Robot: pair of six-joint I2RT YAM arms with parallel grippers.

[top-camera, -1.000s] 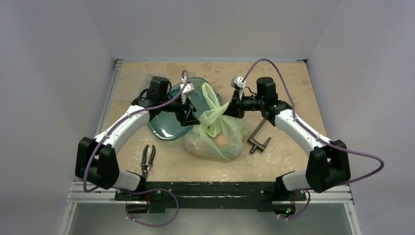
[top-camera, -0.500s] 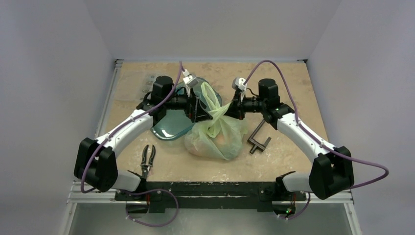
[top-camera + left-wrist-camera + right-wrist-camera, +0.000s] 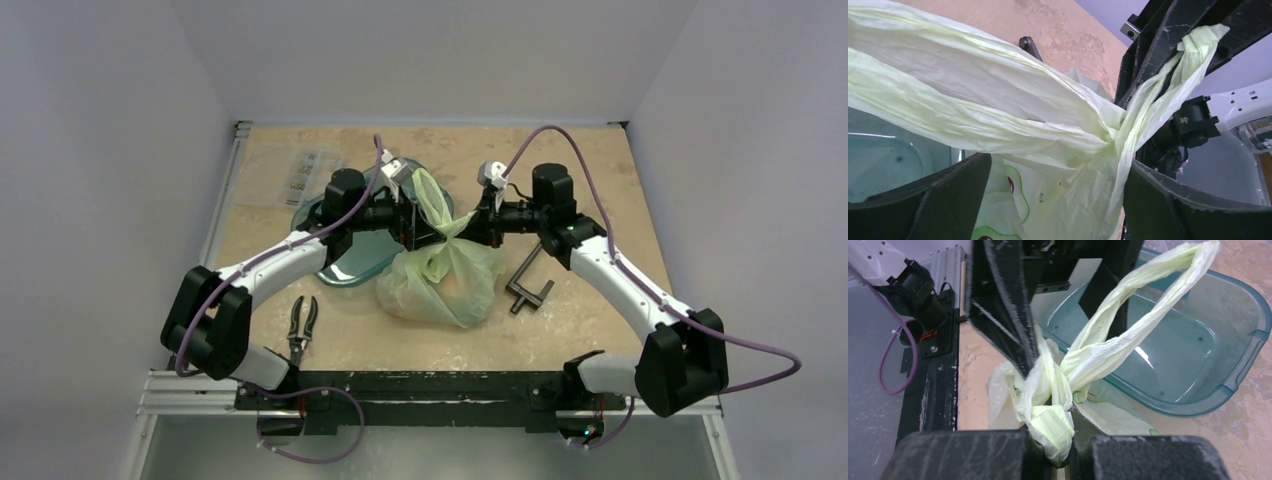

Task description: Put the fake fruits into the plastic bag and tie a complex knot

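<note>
Pale green translucent crinkly plastic bag [image 3: 445,280] is sitting mid-frame on the tan tabletop [image 3: 600,180], with an orange fake fruit [image 3: 452,288] showing through the film. At the bag's neck the right tool [image 3: 472,226] is pinching a knotted strand, jaws clamped on it. Opposite, the left tool [image 3: 410,214] is standing wide, fingers straddling the twisted handles without gripping. Translucent teal plastic tub [image 3: 345,262] is lying just left of the bag, partly under the left arm. Black-handled pliers [image 3: 302,322] are lying lower left. Dark metal clamp [image 3: 527,280] is lying just right of the bag.

Crinkly translucent plastic bag [image 3: 998,100], glossy teal tub [image 3: 1208,365]
</note>
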